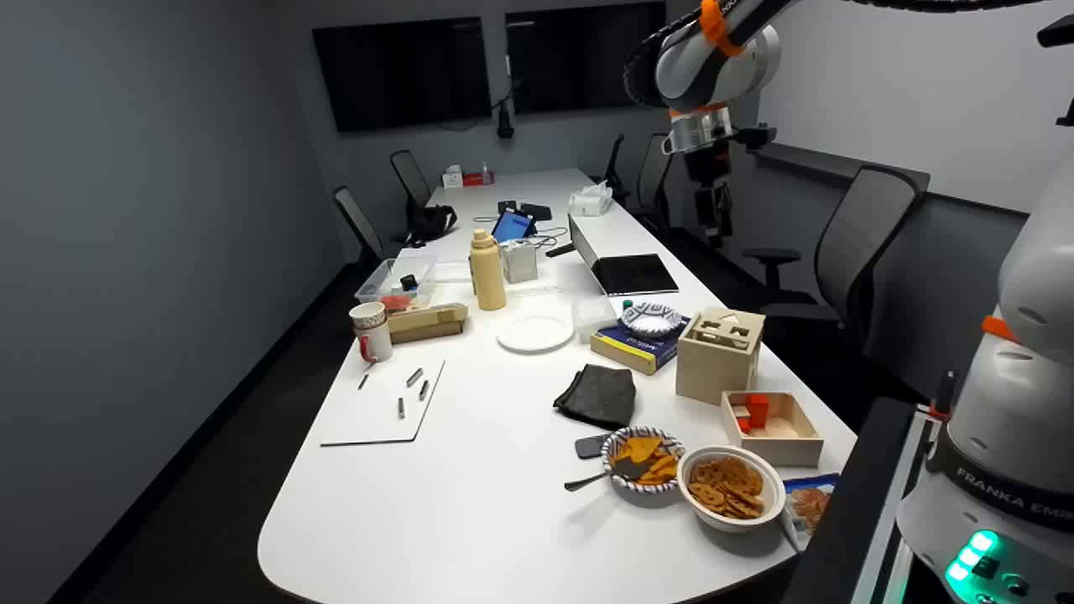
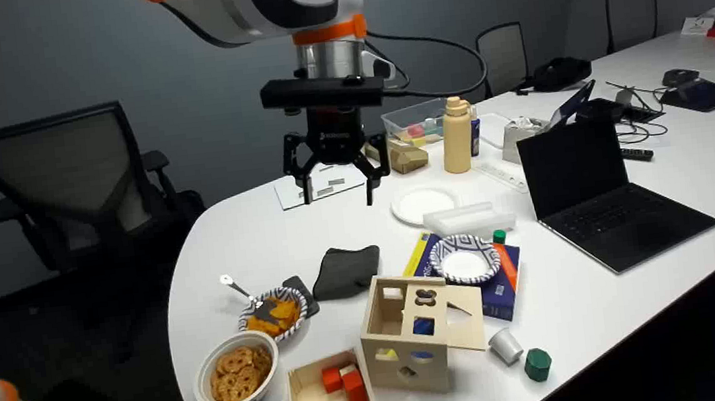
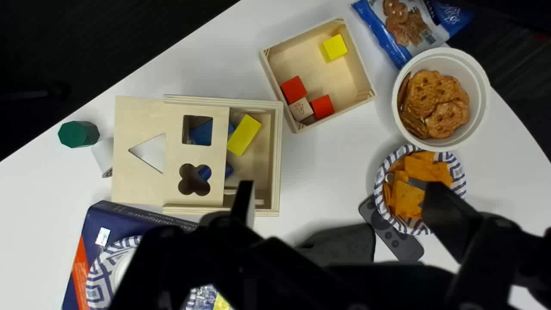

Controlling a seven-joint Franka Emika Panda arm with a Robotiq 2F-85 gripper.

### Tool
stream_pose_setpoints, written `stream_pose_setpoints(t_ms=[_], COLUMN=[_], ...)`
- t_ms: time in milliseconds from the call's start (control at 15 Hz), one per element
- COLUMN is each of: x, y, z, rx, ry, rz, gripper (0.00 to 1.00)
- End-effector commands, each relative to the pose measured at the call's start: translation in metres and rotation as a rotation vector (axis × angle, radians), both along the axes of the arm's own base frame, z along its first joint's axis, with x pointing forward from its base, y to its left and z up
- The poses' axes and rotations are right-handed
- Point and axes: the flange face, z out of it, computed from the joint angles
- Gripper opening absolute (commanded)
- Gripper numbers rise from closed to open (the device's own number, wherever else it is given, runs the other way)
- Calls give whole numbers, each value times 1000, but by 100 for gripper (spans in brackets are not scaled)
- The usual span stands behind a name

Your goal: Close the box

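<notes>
Your tan wooden cube-shaped box [image 2: 404, 355] is sitting on the white table [image 2: 268, 236], right beside a shallow tan wooden tray [image 3: 335, 82] with small red blocks [image 3: 294, 89] and a yellow cube [image 3: 335, 46] in it. The box is only partly covered btw: its flat wooden lid [image 3: 172, 148] is slid partway out to one side. You can see a yellow rectangular block [image 3: 244, 134] through the gap. Your black two-finger gripper [image 2: 338, 198] hangs above the table, spread wide, well apart from the box. A blue book [image 2: 490, 296] with a patterned paper bowl [image 2: 468, 243] on it lies nearby.
</notes>
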Motion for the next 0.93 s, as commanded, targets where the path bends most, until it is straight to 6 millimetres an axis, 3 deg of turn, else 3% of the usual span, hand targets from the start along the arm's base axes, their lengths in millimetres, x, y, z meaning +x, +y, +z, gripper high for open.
stream_pose_setpoints(t_ms=[0,200,467,867], x=[0,5,21,22], y=[0,-3,-26,-66], z=[0,-3,-29,-71], rx=[0,19,96,103], ry=[0,-3,-65,-188], rz=[0,-22,-265,-568], gripper=[100,100,100,100])
